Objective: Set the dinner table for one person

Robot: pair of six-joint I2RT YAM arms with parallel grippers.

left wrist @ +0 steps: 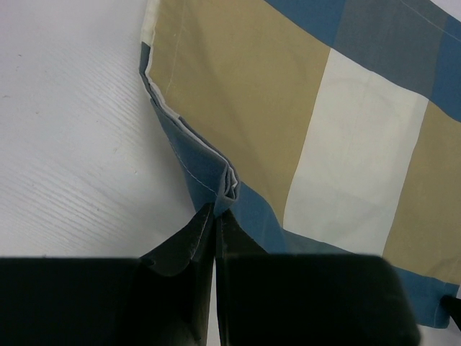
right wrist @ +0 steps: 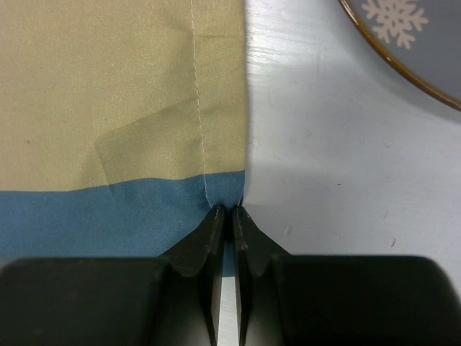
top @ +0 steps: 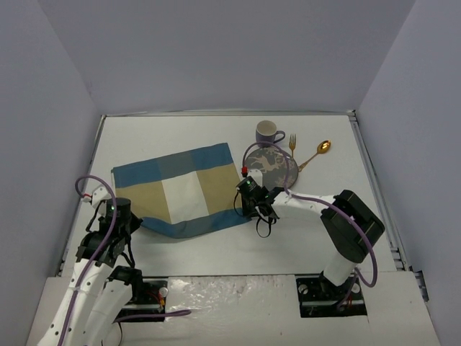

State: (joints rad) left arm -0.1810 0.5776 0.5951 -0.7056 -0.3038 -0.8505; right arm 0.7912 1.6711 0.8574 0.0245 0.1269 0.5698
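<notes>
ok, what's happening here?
Both arms are working the checked placemat on the dinner table. The left fingers are pinched shut on its bunched near-left corner, and the right fingers are shut on its near-right corner. The plate, mug, fork and spoon sit beside the mat at the far right, not yet laid out.

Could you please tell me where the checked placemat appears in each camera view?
Top external: checked placemat lies mid-table, left of the plate.
Left wrist: checked placemat fills the upper right.
Right wrist: checked placemat fills the left side.
Shared landmark: its blue border against the white dinner table.
</notes>
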